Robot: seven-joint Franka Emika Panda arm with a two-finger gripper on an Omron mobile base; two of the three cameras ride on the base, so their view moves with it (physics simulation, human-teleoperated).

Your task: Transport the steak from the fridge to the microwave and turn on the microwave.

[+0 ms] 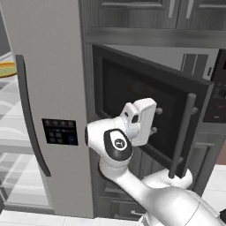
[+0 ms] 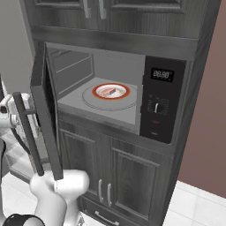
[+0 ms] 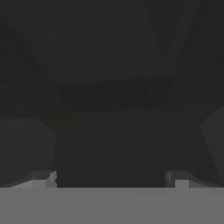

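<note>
The steak (image 2: 108, 92) already lies on a red-rimmed plate on the turntable (image 2: 98, 103) inside the microwave (image 2: 161, 99), near the middle of the cavity; so the carrying part of the task looks finished, and the step in hand is closing up. The microwave door (image 1: 150, 103) stands swung out to the left, its grey bar handle (image 1: 183, 137) at the free edge; the gripper (image 1: 155, 120) sits just in front of the door's dark glass, on its outer face, jaws wide and holding nothing; the hand view is dark, most likely the glass close ahead. The fridge (image 1: 48, 66) stands to the left, its door shut. The next move, as I judge it, calls for pushing the door round to the right until it shuts flush; then the arm must reach the control panel (image 2: 160, 101) on the right and press start; the door has to latch fully first.
</note>
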